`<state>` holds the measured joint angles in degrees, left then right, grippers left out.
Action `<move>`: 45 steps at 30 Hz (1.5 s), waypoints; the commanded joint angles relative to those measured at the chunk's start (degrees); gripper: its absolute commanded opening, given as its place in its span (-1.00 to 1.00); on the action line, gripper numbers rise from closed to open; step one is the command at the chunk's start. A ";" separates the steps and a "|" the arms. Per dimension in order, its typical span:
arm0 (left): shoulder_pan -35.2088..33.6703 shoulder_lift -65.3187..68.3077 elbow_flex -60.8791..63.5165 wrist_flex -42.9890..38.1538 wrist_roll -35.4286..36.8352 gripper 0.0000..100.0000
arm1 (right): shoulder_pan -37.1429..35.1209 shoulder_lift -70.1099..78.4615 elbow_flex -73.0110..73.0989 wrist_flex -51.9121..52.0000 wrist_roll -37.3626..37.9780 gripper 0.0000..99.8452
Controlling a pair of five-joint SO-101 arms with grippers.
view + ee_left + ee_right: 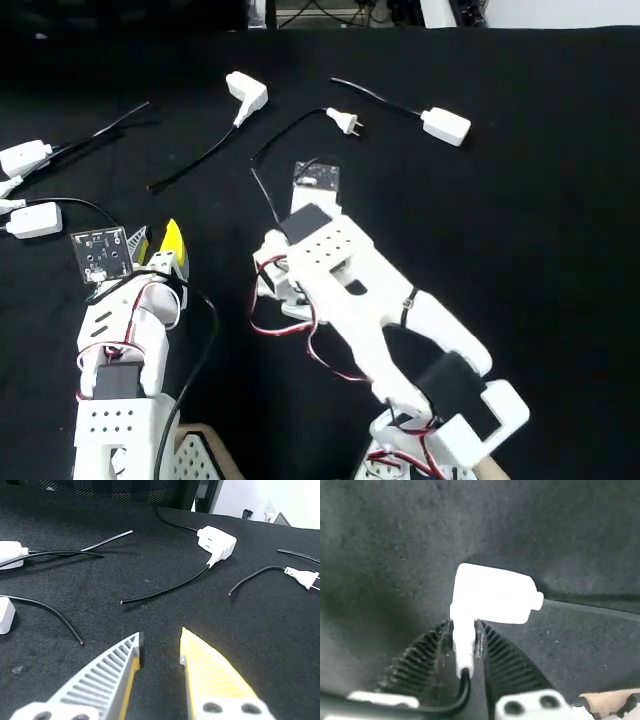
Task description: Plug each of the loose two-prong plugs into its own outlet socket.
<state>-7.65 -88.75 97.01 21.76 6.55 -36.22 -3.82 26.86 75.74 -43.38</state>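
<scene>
My right gripper point(465, 630) is shut on the narrow neck of a white plug point(492, 599), which it holds seated in a white outlet socket just above the black cloth; its black cable runs back between the fingers. In the high view the right arm point(335, 260) stands mid-table. My left gripper point(160, 647) is open over bare cloth, its yellow finger point(172, 240) at the near right. A white outlet socket point(247, 92) point(216, 542) lies ahead of it. A loose two-prong plug point(350, 122) point(305, 576) on a black cable lies farther right. Another white socket point(445, 125) lies at the back right.
Two more white connector blocks point(25, 157) point(35, 220) with black cables lie at the left edge, and also appear in the left wrist view point(10, 555) point(4, 615). Loose black cable ends point(122, 601) cross the cloth between the left gripper and the socket.
</scene>
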 commanded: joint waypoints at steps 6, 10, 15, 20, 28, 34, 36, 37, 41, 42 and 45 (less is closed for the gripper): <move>0.31 0.00 0.92 0.09 -0.09 -0.71 | 3.60 -2.51 1.10 -2.20 -0.26 -0.98; 0.31 0.00 0.92 0.09 -0.09 -0.71 | 3.60 -2.59 0.84 -1.32 -0.18 -0.98; 0.31 0.00 0.92 0.09 -0.09 -0.71 | 3.52 -2.15 1.45 -1.67 -0.26 -0.98; 0.31 0.00 0.92 0.09 -0.09 -0.71 | 3.43 -2.07 3.74 -4.84 -0.35 -0.98; 0.31 0.00 0.92 0.09 -0.09 -0.71 | 0.62 -1.98 4.35 -7.30 -0.26 -0.98; 0.31 0.00 0.92 0.09 -0.09 -0.71 | 0.35 -0.04 4.26 -9.32 0.00 -0.98; 0.31 0.00 0.92 0.09 -0.09 -0.71 | -0.09 3.30 4.18 -8.97 0.00 -0.98; 0.31 0.00 0.92 0.09 -0.09 -0.71 | -0.26 5.32 4.09 -8.97 0.00 -0.98; 0.13 -0.09 0.92 0.09 -0.09 -0.71 | -0.09 13.23 -1.71 -4.84 -0.18 -0.98; 0.13 -0.09 0.92 0.09 -0.09 -0.71 | 0.00 15.16 -4.26 -3.16 -0.18 -0.98; 0.13 -0.09 0.92 0.09 -0.09 -0.71 | 0.09 21.32 -11.03 1.41 0.00 -0.98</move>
<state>-7.65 -88.75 97.01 21.76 6.55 -35.52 10.51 20.09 73.89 -43.38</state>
